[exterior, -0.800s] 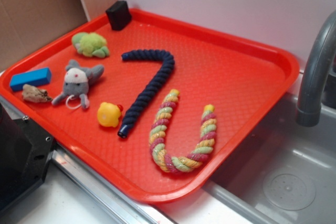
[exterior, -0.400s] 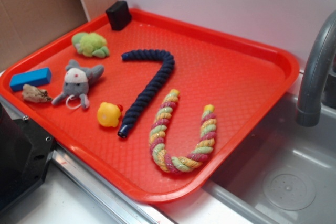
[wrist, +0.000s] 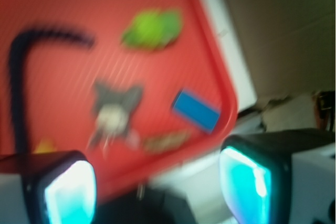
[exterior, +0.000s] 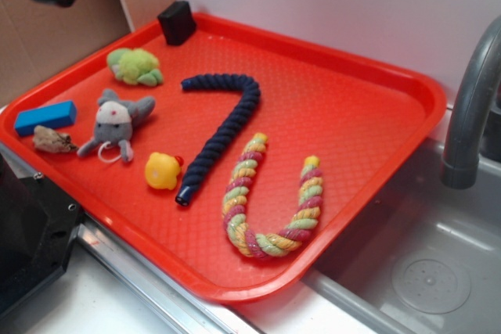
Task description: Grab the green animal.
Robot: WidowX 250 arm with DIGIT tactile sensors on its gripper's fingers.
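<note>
The fuzzy yellow-green plush turtle [exterior: 135,66] lies at ten o'clock on the red plastic tray [exterior: 344,115], beyond the grey plush mouse [exterior: 116,123]. The claw [wrist: 157,182] hangs wide, empty.

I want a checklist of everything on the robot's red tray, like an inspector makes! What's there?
Surface: red tray, beside a grey sink.
Job's thing: green animal lying untouched near the tray's far left corner.
Clutter: grey mouse, yellow duck, blue block, small brown toy, black block, navy rope, striped rope.
Gripper: gripper high above the tray's left edge, fingers apart, holding nothing.
Cables: nothing seen.
Surroundings: grey faucet, white wall, brown board at left.
</note>
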